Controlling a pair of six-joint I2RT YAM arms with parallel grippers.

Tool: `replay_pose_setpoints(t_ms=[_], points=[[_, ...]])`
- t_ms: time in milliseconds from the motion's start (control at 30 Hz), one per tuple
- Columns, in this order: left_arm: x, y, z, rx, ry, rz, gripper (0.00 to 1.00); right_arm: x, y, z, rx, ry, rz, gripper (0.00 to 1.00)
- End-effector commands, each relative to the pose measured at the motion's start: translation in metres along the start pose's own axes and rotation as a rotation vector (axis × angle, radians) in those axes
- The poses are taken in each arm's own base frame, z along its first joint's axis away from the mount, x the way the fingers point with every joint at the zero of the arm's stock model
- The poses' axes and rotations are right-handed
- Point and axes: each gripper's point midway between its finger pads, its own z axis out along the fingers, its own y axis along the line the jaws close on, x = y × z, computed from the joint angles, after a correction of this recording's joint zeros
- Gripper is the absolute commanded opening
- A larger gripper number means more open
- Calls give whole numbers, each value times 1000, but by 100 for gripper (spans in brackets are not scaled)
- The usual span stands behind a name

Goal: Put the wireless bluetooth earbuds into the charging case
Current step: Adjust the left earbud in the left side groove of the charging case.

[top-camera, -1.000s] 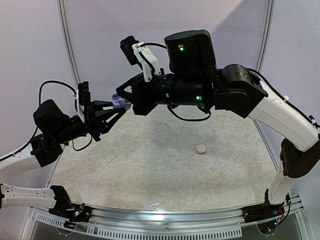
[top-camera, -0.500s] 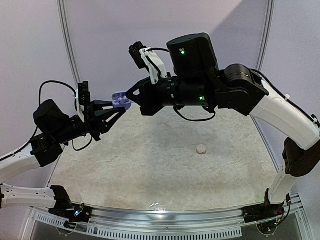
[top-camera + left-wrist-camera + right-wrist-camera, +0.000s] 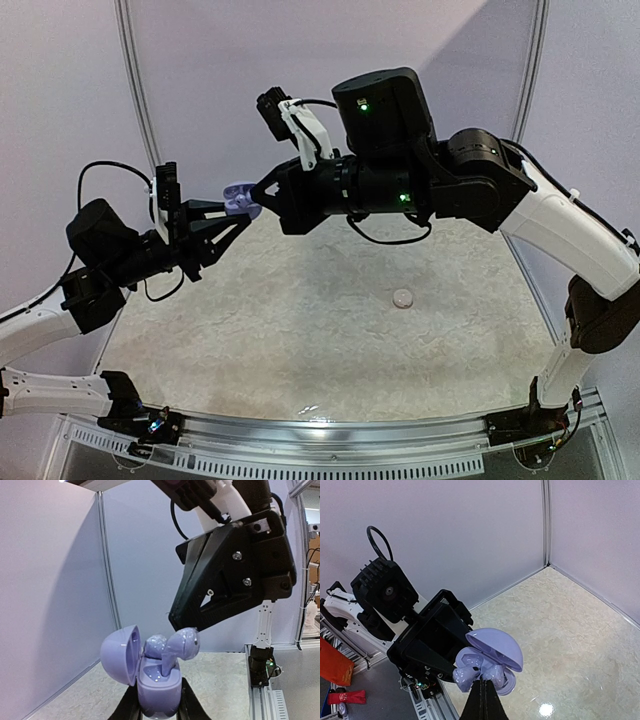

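One earbud (image 3: 182,642), stem pointing into charging case (image 3: 157,690)

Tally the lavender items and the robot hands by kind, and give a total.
charging case: 1
earbuds: 2
hands: 2, the left hand and the right hand
Total: 5

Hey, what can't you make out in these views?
Top view: case too small to show its contents.
Left wrist: tilted earbud stem hidden inside case; seating unclear.
Both wrist views: whether right tool grips or only presses that earbud.
Left wrist: left tool cut off by bottom edge.
Top view: pale speck too small to identify.
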Motion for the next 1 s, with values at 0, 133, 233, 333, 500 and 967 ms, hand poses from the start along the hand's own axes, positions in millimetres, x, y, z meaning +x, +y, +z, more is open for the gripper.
replay_pose_setpoints(t_ms=[0, 133, 233, 333, 500, 967], points=[[-2, 8, -2, -33, -13, 4, 0, 11, 4, 6, -22, 39, 21, 0], [-3, 8, -2, -31, -13, 8, 0, 11, 7, 7, -37, 39, 28, 0], [-3, 9, -2, -32, -13, 11, 0, 11, 9, 10, -47, 36, 28, 0], [-3, 8, -2, -28, -14, 11, 0, 9, 11, 13, -54, 30, 24, 0], [-2, 8, -2, -27, -12, 12, 0, 11, 11, 17, -53, 30, 20, 0], [-1, 7, -2, -22, -8, 13, 0, 0, 23, 24, -105, -3, 16, 0]])
